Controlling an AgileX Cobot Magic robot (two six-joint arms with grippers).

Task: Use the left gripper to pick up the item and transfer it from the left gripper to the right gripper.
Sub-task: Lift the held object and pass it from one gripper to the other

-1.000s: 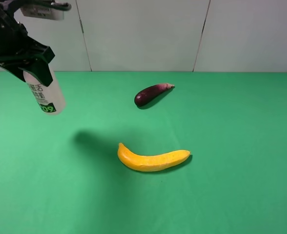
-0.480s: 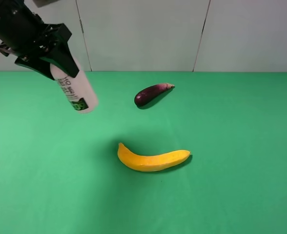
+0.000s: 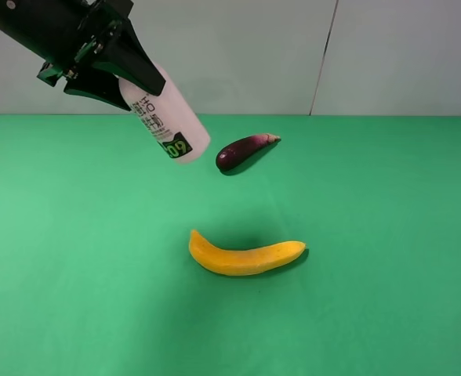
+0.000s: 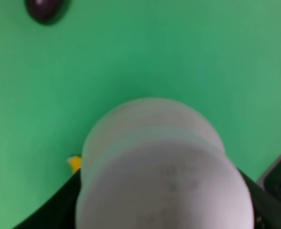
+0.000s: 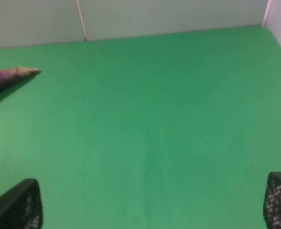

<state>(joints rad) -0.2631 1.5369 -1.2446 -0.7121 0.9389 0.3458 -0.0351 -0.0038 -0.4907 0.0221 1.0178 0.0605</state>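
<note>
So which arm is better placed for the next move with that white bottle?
Probably left. The left tool is clamped on the bottle, up in the air, so it can carry it across. The right tool is open, nothing between its fingers, and outside the high view.

Exterior: bottle (image 3: 172,129) cap end hidden inside left gripper (image 3: 140,92); arm (image 3: 34,27) cut off at 10 o'clock. Left wrist: bottle blurred, print unreadable; banana (image 4: 74,163) mostly behind it. Right wrist: eggplant (image 5: 6,78) edge-cropped; right gripper (image 5: 152,207) shows fingertips only.

White bottle (image 3: 173,124) with green-black patch, yellow banana (image 3: 245,255), purple eggplant (image 3: 242,150), green table (image 3: 372,235)
</note>
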